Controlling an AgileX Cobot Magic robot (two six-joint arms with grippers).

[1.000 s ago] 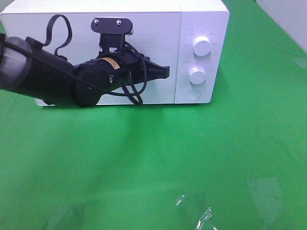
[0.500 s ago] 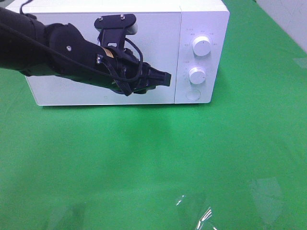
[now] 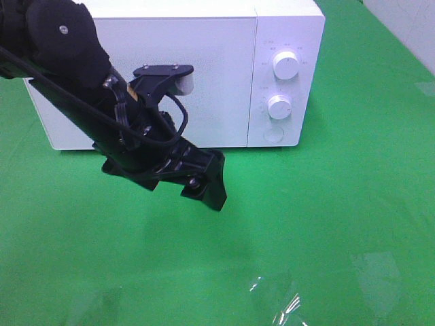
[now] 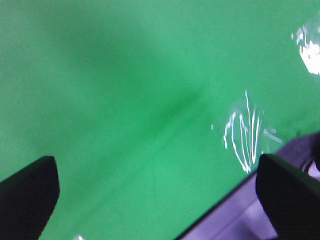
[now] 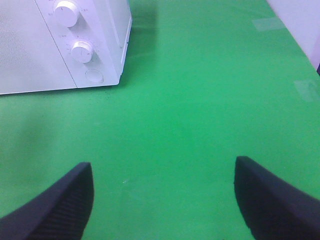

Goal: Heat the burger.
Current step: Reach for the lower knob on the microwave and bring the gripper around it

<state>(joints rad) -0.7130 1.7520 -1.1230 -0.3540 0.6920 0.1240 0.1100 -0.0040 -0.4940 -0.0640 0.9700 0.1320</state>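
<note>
**Exterior high view.** Noted a white microwave at the back of the green cloth, door shut, interior not visible. Cannot place the burger: not made out here, nor in either wrist view. Left part of the door and cabinet blocked by the black left arm, itself cut off at the upper-left corner of the frame. Left gripper in front of and below the door, angled down over the cloth, touching nothing. Jaws hard to tell apart from this angle. Unobstructed to the right of the door: upper knob, lower knob, round button. Dial markings too small to read. Near the front edge, a glossy patch of clear film with a faint outline.

**Left wrist view.** Blurred. Only two dark fingers visible, cropped at opposite lower corners. Spread wide with bare cloth between them: released, grasping nothing. Shiny creases of film close to one finger. Grey strip past the cloth's edge, identity unclear.

**Right wrist view.** Right gripper likewise spread wide over bare cloth, only the finger ends in frame, nothing grasped. Knob side of the microwave ahead and well apart, rest of the cabinet cut off. Pale tape patches on the far cloth.
</note>
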